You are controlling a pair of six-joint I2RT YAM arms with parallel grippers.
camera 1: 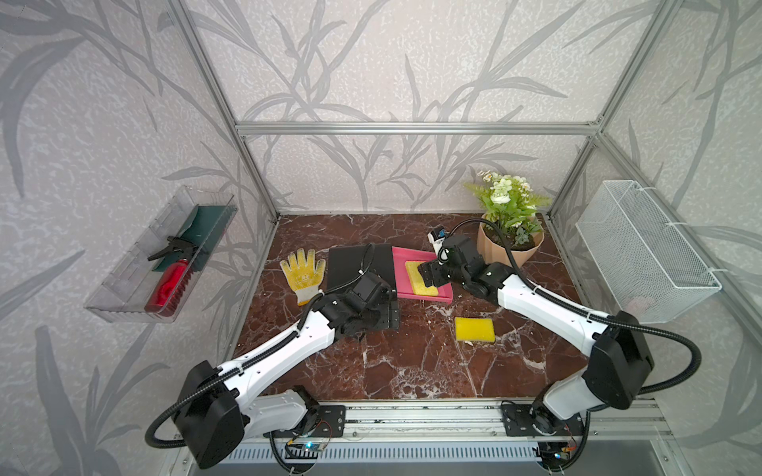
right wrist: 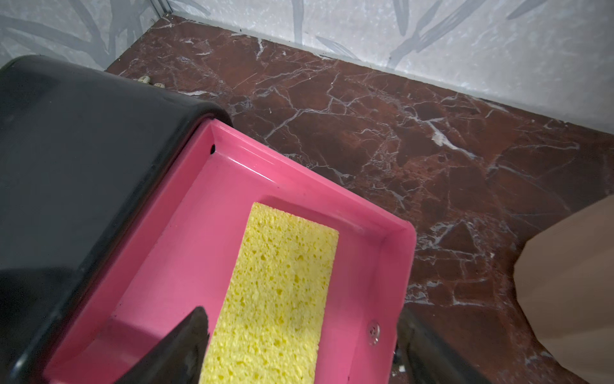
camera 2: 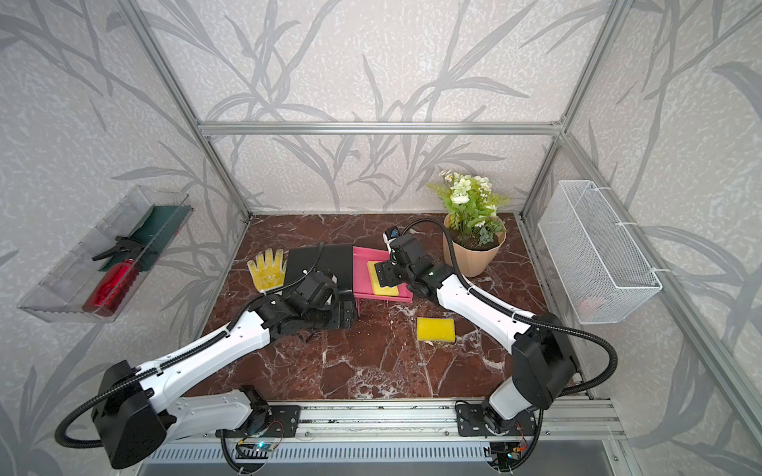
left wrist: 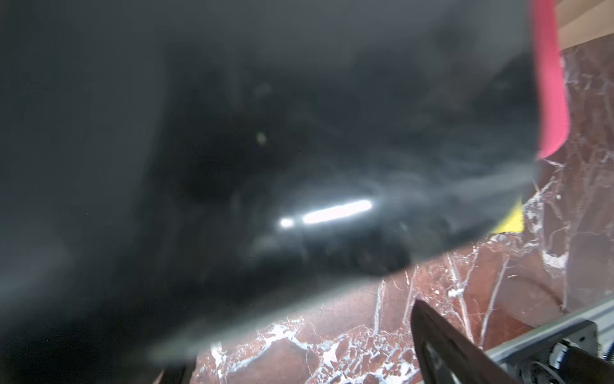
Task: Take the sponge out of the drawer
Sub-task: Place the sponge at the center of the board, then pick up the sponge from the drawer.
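Pink drawer (camera 1: 402, 263) is pulled out of the black cabinet (camera 1: 358, 259) toward the plant side. The sponge (camera 1: 418, 280) is still in it, lying flat on the drawer floor clear of the front wall; both top views show this (camera 2: 381, 282). Right gripper (camera 1: 429, 277) sits over the sponge with jaws spread wide and nothing held. In the right wrist view one finger (right wrist: 179, 345) is inside the drawer (right wrist: 186, 232), just beside the sponge's (right wrist: 275, 299) long edge, and the other shows past the drawer's front wall. Can't tell if either tip touches the sponge. Left gripper (camera 1: 381, 317) is at the cabinet's near end, well above the table (camera 1: 412, 362), with its jaws also wide. The left wrist view is mostly blurred black cabinet (left wrist: 166, 133) with one finger (left wrist: 448, 345) over the marble, so I can't tell whether it bears on the cabinet. A loose sponge (camera 1: 474, 329) lies on the table nearer the rail, well clear of the drawer. The yellow glove (camera 1: 303, 272) lies flat just beside the cabinet's far side from the drawer, and the plant pot (camera 1: 509, 247) is behind the right arm. The spray bottle (camera 1: 169, 284) is in the clear wall tray (camera 1: 123, 296), and a wire basket (camera 1: 643, 251) hangs on the opposite wall.
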